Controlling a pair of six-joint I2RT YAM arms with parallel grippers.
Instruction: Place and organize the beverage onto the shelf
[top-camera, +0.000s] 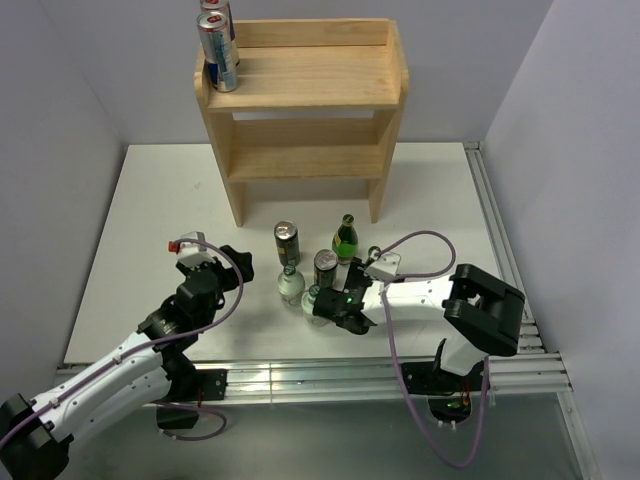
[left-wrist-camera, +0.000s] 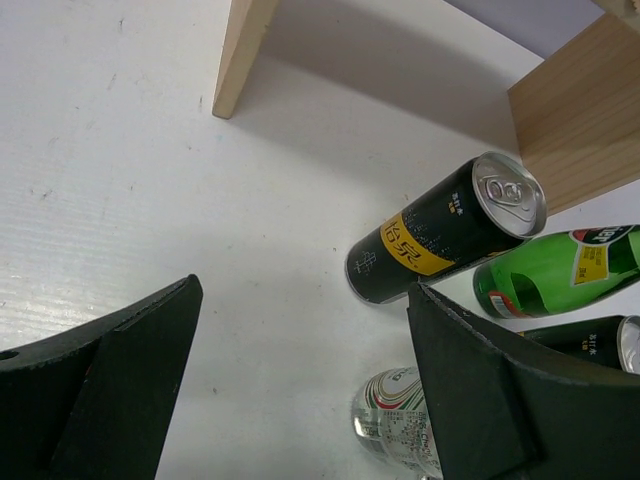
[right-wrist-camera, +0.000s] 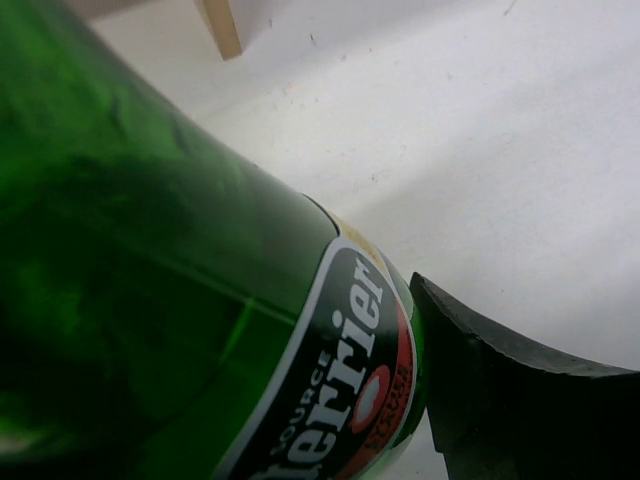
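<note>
The pale wooden shelf (top-camera: 320, 80) stands at the back, with two cans (top-camera: 217, 50) on the left of its top tier. On the table stand a black can (top-camera: 286, 242) (left-wrist-camera: 440, 240), a green Perrier bottle (top-camera: 345, 240) (left-wrist-camera: 560, 270), a second can (top-camera: 325, 268) (left-wrist-camera: 600, 345) and a clear bottle (top-camera: 291, 285) (left-wrist-camera: 395, 415). My right gripper (top-camera: 338, 298) is closed on the green bottle. The green bottle (right-wrist-camera: 150, 250) fills its view and lies against the one finger (right-wrist-camera: 500, 400) that shows; the other finger is hidden. My left gripper (top-camera: 225, 262) (left-wrist-camera: 300, 330) is open and empty, left of the group.
A second small clear bottle (top-camera: 313, 300) stands just left of my right gripper. The shelf's feet (left-wrist-camera: 240, 50) stand behind the drinks. Metal rails (top-camera: 500, 250) run along the table's right and near edges. Grey walls close in both sides.
</note>
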